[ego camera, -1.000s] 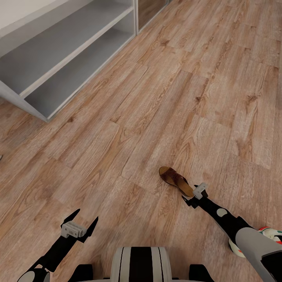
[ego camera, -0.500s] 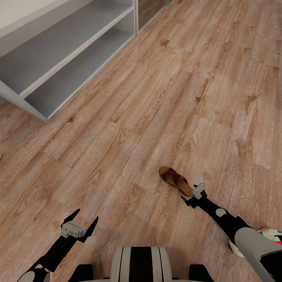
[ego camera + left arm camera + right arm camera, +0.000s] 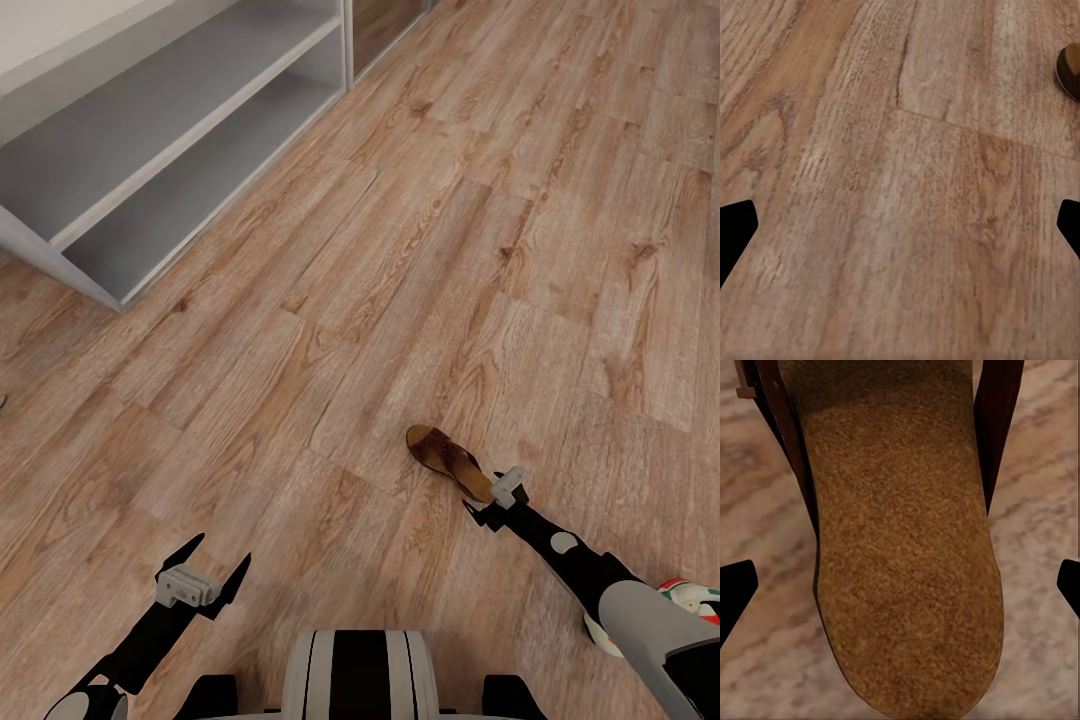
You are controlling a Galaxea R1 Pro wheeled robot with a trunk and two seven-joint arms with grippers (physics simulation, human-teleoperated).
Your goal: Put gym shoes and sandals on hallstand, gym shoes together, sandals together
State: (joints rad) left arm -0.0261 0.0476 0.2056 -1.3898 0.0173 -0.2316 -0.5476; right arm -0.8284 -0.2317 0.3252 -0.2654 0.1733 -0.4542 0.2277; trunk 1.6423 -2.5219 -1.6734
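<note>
One dark brown sandal (image 3: pixel 449 461) lies on the wood plank corridor floor (image 3: pixel 420 250). My right gripper (image 3: pixel 491 498) hangs just over its heel end, open. In the right wrist view the tan footbed (image 3: pixel 904 547) runs between the two black fingertips (image 3: pixel 735 600), which stand wide apart on either side of it. A gym shoe (image 3: pixel 692 598), white with red and green, peeks out behind my right forearm at the lower right. My left gripper (image 3: pixel 204 574) is open over bare floor; its wrist view catches the sandal's edge (image 3: pixel 1069 67). The light-grey hallstand (image 3: pixel 150 150) stands at the upper left.
The hallstand's two long shelf compartments hold nothing in the part I see. A dark doorway or panel (image 3: pixel 385 25) adjoins its far end. Wide open floor lies between the sandal and the rack. My base (image 3: pixel 358 675) shows at the bottom.
</note>
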